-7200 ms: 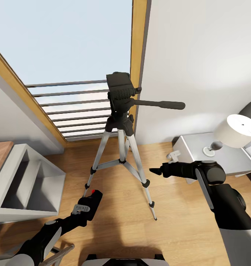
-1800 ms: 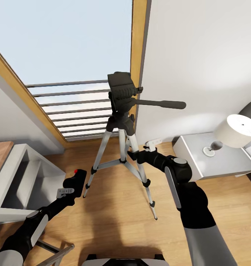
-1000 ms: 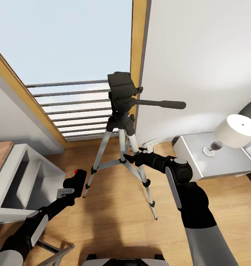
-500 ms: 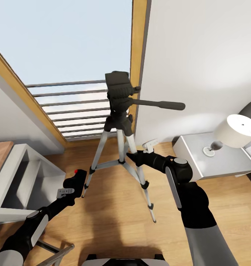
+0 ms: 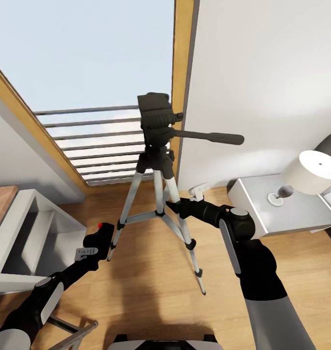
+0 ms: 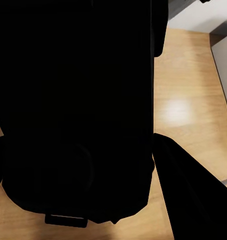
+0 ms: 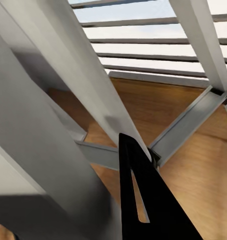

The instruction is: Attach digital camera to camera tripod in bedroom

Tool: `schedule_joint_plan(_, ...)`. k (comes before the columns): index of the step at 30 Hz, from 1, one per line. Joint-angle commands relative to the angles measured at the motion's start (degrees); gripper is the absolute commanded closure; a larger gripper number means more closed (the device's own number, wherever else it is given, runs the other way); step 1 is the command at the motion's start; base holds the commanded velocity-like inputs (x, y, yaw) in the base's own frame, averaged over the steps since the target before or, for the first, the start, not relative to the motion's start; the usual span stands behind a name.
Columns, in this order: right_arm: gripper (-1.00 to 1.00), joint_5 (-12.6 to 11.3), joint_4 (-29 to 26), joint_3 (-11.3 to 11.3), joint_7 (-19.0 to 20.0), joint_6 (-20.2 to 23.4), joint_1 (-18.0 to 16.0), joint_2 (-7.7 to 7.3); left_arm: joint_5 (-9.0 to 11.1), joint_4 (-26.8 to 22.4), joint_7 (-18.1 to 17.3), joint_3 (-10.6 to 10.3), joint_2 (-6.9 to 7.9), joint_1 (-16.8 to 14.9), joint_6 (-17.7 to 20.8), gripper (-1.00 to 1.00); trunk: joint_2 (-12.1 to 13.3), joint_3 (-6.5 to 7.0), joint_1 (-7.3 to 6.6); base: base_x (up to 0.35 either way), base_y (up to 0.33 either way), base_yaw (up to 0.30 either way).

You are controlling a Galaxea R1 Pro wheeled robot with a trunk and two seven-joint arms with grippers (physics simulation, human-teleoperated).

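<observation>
On the wood floor by the window [image 5: 87, 63], your camera tripod [image 5: 158, 194] stands with its pan handle pointing toward the nightstand [image 5: 282, 206]. Your right gripper [image 5: 171, 206] is at a silver leg; you cannot tell whether it is clamped there. Your left gripper [image 5: 95, 248] is clamped on the digital camera [image 5: 101, 238], red button up, low beside the grey shelf unit [image 5: 34, 243].

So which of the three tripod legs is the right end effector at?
The leg on the nightstand side, running down to the foot nearest the robot. The right end effector meets it above where the brace joins it; the other two legs stand clear.
</observation>
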Motion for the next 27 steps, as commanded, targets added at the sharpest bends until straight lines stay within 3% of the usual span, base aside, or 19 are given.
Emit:
schedule_joint_plan(1, 1.00, 0.80, -0.04, -0.07, 0.22, 0.12, -0.04, -0.01, 0.46, -0.03, -0.35, 0.09, 0.00, -0.03, 0.36, 1.00, -0.09, -0.08, 0.03, 0.000, 0.000, 0.000)
schedule_joint_plan(9, 1.00, 0.84, -0.05, 0.00, -0.62, 0.02, -0.04, -0.86, 0.46, -0.04, -0.35, 0.09, 0.01, -0.03, 0.37, 1.00, -0.09, -0.08, 0.03, 0.000, 0.000, 0.000)
schedule_joint_plan(27, 1.00, 0.84, 0.04, 0.01, -1.11, 0.03, -0.04, -1.02, 0.59, -0.10, -0.24, 0.21, -0.12, -0.03, 0.34, 1.00, -0.09, -0.08, 0.03, 0.000, 0.000, 0.000)
